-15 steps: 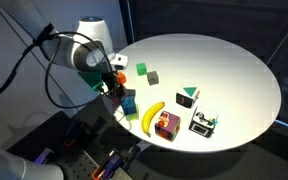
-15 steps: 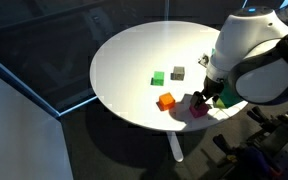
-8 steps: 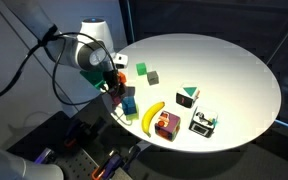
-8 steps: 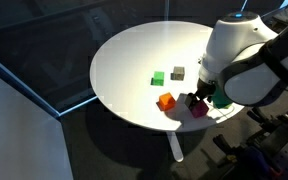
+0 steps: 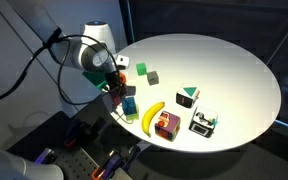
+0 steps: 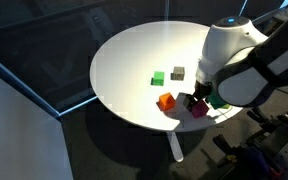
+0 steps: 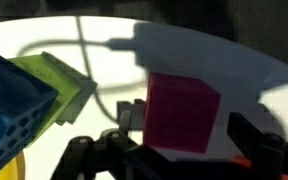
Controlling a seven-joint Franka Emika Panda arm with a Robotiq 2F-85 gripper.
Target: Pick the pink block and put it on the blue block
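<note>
Likely a robotics lab: a round white table [image 5: 234, 60], dark glass panels [image 6: 34, 40] and loose black cables [image 5: 24, 68].

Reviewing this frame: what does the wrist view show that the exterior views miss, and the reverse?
Only the wrist view: the pink block close up, framed by the dark fingers of the pincer, which stand apart.
Only the exterior views: the green cube, grey cube and the whole round top of the table.
Shared: the pink block, the blue block, the banana and the white table.
</note>
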